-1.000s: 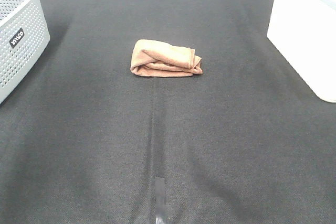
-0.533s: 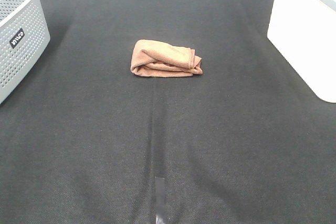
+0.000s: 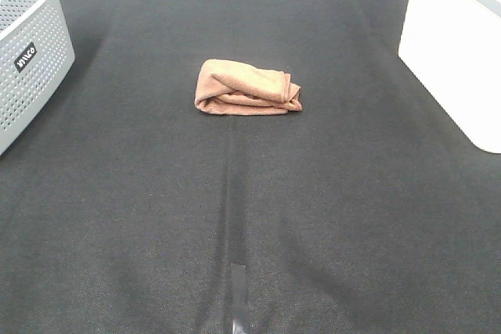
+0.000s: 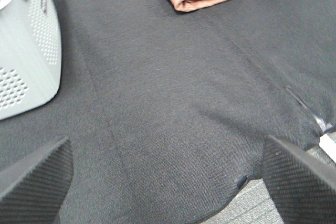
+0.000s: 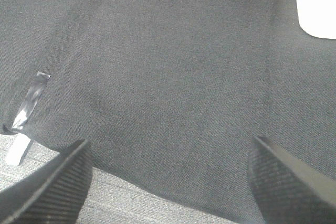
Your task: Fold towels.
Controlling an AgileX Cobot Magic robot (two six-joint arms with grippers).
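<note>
left gripper (image 4: 168, 182) and right gripper (image 5: 168, 177) both spread wide, empty; folded towel (image 3: 247, 88) unmoved on dark cloth (image 3: 235, 209)

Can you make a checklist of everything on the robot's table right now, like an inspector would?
Surface: black cloth with a strip of tape near its front edge.
Job's things: reddish-brown towel, folded into a bundle, lying alone mid-table.
Clutter: grey basket at the left; white box at the right.
Grippers: left gripper and right gripper open, fingers wide apart, holding nothing, far from the towel.
Cables: nothing seen.
Surroundings: grey floor beyond the cloth's edge.
</note>
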